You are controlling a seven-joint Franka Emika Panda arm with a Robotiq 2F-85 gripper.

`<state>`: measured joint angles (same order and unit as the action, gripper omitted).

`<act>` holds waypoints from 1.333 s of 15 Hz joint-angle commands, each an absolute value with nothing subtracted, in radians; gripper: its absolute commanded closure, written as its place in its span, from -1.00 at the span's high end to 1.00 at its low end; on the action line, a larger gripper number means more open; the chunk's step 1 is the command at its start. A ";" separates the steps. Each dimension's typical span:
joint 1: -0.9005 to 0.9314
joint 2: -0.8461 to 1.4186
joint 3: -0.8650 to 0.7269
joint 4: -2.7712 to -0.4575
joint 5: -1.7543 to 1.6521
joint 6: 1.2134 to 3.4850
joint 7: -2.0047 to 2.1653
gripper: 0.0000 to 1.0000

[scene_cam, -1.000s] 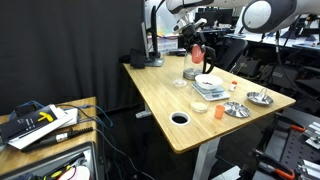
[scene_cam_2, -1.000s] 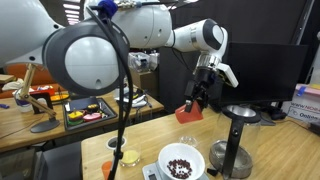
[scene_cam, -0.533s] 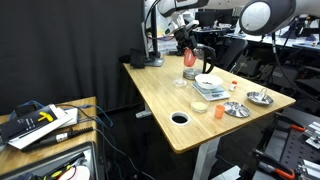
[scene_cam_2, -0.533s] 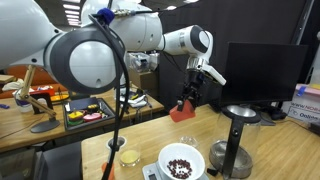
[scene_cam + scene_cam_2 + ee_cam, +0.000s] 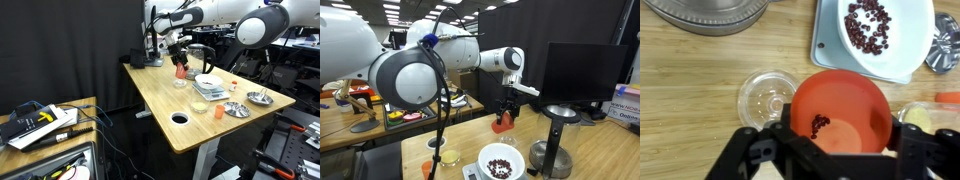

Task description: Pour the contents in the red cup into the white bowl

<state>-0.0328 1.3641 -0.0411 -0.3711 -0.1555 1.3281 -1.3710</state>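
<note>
My gripper (image 5: 840, 148) is shut on the red cup (image 5: 840, 105), which is held upright with its mouth to the wrist camera. A few dark beans (image 5: 820, 124) cling inside it. The white bowl (image 5: 908, 40) lies to the upper right in the wrist view on a grey scale, holding a heap of dark beans. In both exterior views the cup (image 5: 181, 69) (image 5: 503, 122) hangs above the table, off to one side of the bowl (image 5: 208, 83) (image 5: 501, 164), with the gripper (image 5: 180, 62) (image 5: 506, 113) around it.
A clear glass dish (image 5: 767, 97) sits on the wood right beside the cup. Shiny metal dishes (image 5: 236, 109) (image 5: 259, 98) and a paler orange cup (image 5: 218, 109) stand near the table's edge. A jug with a black handle stands next to the bowl. The tabletop has a round hole (image 5: 180, 118).
The arm has carried the cup down and sideways away from the bowl. The cup has turned from tilted back to upright.
</note>
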 commanded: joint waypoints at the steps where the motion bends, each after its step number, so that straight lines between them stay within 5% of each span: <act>1: 0.027 1.405 -0.119 -0.352 -0.263 1.370 -1.364 0.09; 19: 0.083 1.478 -0.156 -0.378 -0.346 1.228 -1.310 0.09; 20: 0.081 1.477 -0.151 -0.377 -0.341 1.224 -1.315 0.33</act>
<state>0.0921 1.4774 -0.1685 -0.3936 -0.3606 1.2536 -1.2999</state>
